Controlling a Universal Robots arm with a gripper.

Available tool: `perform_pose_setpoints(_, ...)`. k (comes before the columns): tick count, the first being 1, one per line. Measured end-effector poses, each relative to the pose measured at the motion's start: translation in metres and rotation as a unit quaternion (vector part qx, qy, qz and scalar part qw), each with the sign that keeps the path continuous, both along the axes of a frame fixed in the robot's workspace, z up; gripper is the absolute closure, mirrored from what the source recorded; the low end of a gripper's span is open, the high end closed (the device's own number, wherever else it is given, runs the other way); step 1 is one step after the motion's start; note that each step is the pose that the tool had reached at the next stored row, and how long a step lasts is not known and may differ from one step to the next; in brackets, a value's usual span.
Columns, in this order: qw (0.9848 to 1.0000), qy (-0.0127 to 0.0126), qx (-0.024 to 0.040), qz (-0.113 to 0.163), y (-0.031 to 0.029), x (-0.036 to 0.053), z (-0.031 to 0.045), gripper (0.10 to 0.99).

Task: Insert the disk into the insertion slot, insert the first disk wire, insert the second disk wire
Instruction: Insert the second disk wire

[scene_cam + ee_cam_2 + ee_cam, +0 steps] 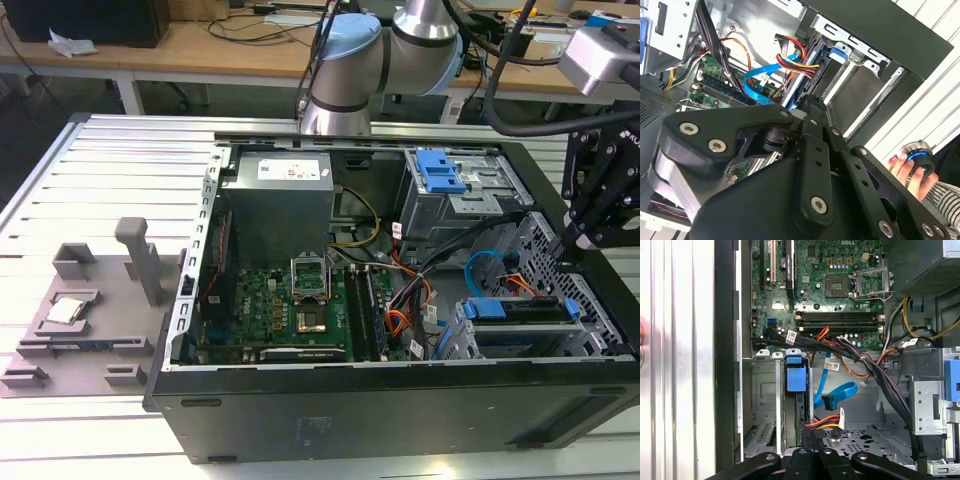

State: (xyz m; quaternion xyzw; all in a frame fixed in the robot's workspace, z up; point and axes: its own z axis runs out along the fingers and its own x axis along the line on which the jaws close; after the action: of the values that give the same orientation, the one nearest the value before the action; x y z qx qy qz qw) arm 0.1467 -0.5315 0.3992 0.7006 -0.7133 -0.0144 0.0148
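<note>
The disk (520,311), in its blue bracket (796,376), sits inside the grey perforated insertion slot (468,345) at the case's corner on the exterior view's right. My gripper (812,434) hovers at the disk's rear edge, fingers closed together. The orange-red-black first disk wire (826,423) runs to the disk, clear of the fingertips. The same bundle (796,61) ends at the disk in the second wrist view. The light-blue second disk wire (842,391) loops beside it, its dark plug (829,402) hanging free of the disk. In the exterior view, this loop (485,268) lies just beside the gripper (566,255).
The open case holds a motherboard (290,300), a power supply (275,200) and a taller bay with a blue latch (440,170). Thick black cables (875,372) cross near the cage. A grey fixture (90,300) lies outside the case. A hand (912,172) grips a round knob.
</note>
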Motion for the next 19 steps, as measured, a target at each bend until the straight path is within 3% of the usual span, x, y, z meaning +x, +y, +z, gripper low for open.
perform_pose_setpoints(6, 1.0, 0.0, 0.0001, 0.0, 0.0, -0.0001, 0.01, 0.98)
perform_pose_setpoints(11, 1.0, 0.0, 0.0, 0.0, 0.0001, -0.0001, 0.0106, 0.973)
perform_pose_setpoints(12, 1.0, 0.0, 0.0, 0.0, 0.0, -0.0001, 0.0106, 0.918)
perform_pose_setpoints(13, 1.0, 0.0, 0.0, 0.0, 0.0001, -0.0001, 0.0106, 0.918)
perform_pose_setpoints(14, 1.0, 0.0, 0.0, 0.0, 0.0, -0.0001, 0.0106, 0.792)
perform_pose_setpoints(15, 1.0, 0.0, 0.0, 0.0, 0.0001, -0.0001, 0.0107, 0.729)
perform_pose_setpoints(17, 1.0, 0.0, 0.0, 0.0, 0.0001, -0.0001, 0.0107, 0.729)
perform_pose_setpoints(18, 1.0, 0.0, -0.0001, 0.0, 0.0002, -0.0001, 0.0108, 0.667)
perform_pose_setpoints(19, 1.0, 0.0, -0.0002, 0.0, 0.0019, -0.0001, 0.0109, 0.667)
